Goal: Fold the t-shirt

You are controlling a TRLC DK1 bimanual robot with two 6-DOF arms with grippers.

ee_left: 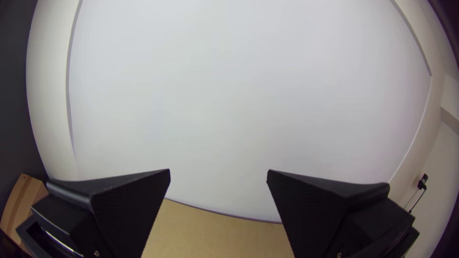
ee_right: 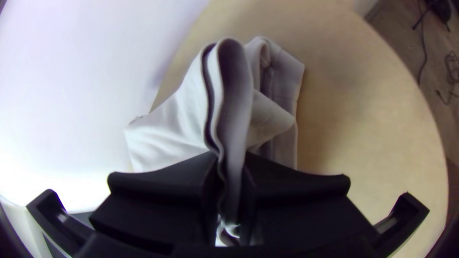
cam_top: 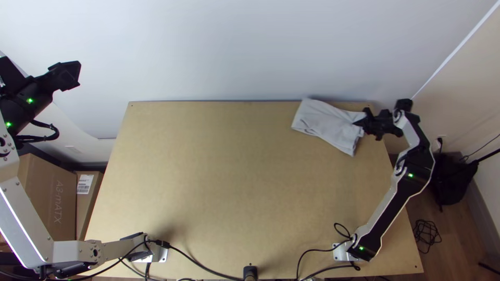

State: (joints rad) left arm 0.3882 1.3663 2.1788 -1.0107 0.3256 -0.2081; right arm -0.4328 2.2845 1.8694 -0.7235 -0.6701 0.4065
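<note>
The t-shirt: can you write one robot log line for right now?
t-shirt: layered bundle, far right corner of table | right gripper: shut on t-shirt | left gripper: open, empty, beyond table's left edge

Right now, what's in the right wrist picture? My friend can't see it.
A pale grey t-shirt in folded layers is pinched between the fingers of the right gripper. Behind it are the wooden table and white wall.

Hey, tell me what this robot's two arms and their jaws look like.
The left arm has pale silver links dotted with screws, and a black wrist section. The right arm shows black links edged in white. Both carry small glowing green lights, and black cables trail by their bases. Their jaws are black, wide and flat.
</note>
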